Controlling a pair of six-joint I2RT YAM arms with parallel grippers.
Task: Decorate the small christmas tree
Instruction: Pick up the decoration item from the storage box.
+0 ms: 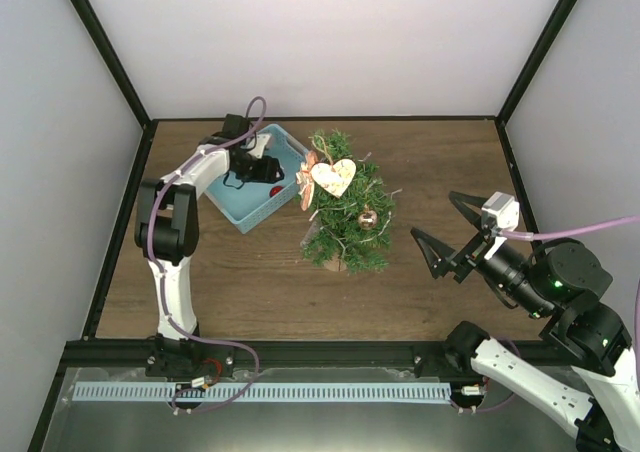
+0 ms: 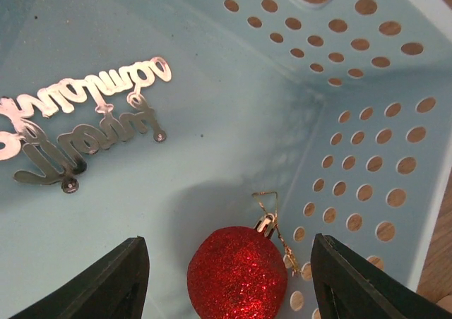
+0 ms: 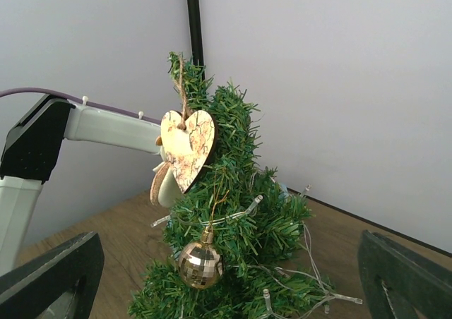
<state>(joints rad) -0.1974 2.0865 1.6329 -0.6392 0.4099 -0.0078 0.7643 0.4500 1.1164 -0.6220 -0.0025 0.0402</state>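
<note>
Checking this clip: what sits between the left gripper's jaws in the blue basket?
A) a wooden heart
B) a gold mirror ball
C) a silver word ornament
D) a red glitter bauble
D: the left wrist view shows the red glitter bauble on the floor of the basket, between the open jaws of the left gripper, with neither jaw touching it.

The left arm (image 1: 170,277) has white links and bulky black joints (image 1: 165,222), with a purple cable (image 1: 257,112) looped along it. The right arm (image 1: 525,372) is built alike, with a second cable (image 1: 585,232), also purple, and a small white box (image 1: 500,212) at its wrist. The left tool (image 2: 229,280) and right tool (image 1: 433,213) have matte black, wedge-shaped fingers (image 2: 109,284) tapering to points.
</note>
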